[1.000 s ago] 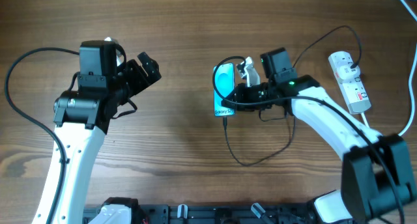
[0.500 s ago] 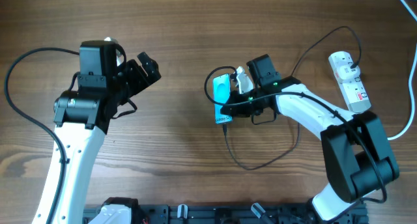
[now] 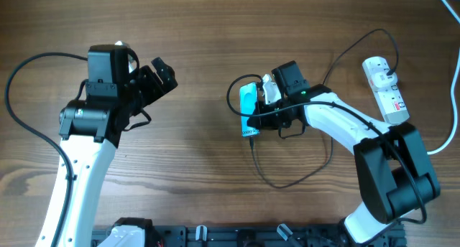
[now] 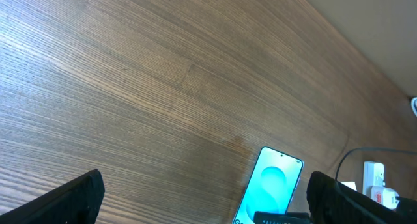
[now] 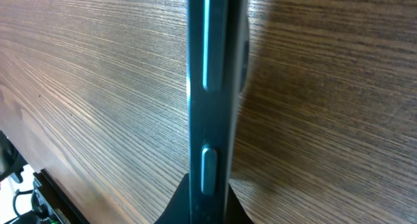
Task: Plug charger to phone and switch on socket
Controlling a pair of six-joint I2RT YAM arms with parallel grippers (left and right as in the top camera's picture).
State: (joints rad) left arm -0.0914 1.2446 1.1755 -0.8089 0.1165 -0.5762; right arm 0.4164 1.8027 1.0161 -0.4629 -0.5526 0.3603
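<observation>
While the left tool [image 3: 164, 73] hung well off to the side with its fingers [image 4: 65, 199] spread wide, the right tool [image 3: 256, 115] was pinching the phone [image 3: 247, 102], which was tipped up on 1 long edge near the middle of the surface [image 3: 215, 31]. The black charger [image 3: 289, 181] cable looped from the phone's labelled end toward the socket [image 3: 385, 91], lying far right. Couldn't tell if the connector was seated.

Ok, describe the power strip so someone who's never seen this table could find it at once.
On the wooden table, go to the far right edge. The socket lies there, a long white strip with outlets along its top face. Unlike the phone near the middle, which glows cyan, it is plain white.
</observation>
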